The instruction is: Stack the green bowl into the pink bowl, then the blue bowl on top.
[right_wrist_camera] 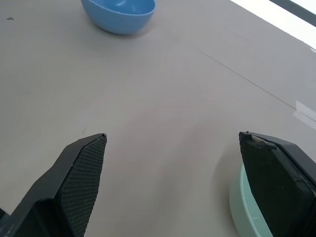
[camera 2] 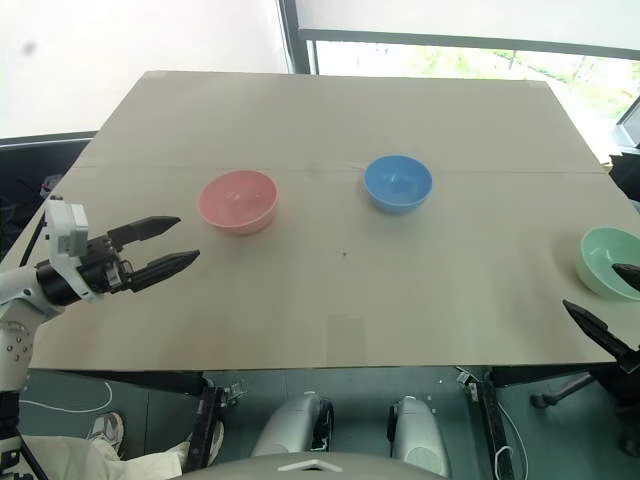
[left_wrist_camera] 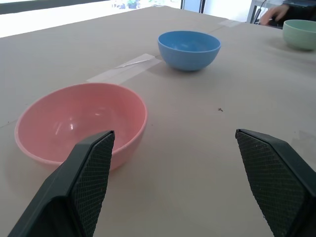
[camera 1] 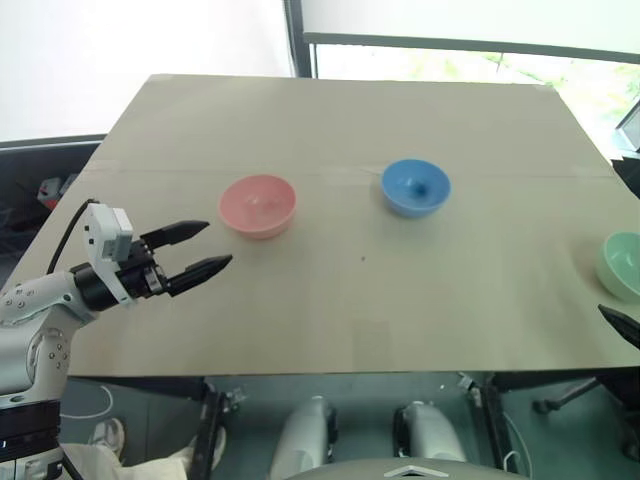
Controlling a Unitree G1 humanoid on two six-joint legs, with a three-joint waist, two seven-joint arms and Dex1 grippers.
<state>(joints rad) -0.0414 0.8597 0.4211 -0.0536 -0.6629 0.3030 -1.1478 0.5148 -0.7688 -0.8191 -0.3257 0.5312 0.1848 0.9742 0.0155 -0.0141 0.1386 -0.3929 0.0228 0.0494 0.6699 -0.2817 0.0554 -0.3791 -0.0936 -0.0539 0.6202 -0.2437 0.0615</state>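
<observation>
- Your right hand [camera 2: 612, 303], fingers apart and empty, sits at the tabletop's [camera 2: 330, 120] right edge beside the green bowl [camera 2: 607, 260]; a glancing contact could knock the light, smooth bowl off.
- Left hand [camera 1: 195, 251], also spread, faces the pink bowl [camera 1: 258, 205].
- Farthest back, mid-tabletop: blue bowl [camera 1: 415, 187], equally round and slick.

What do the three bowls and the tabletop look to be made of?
Pink bowl, blue bowl, green bowl: likely plastic, smooth and slightly glossy; soft highlights show inside the pink one, and each is one even colour. Table: matte tan sheet, perhaps cardboard or paper, with a taped seam.
</observation>
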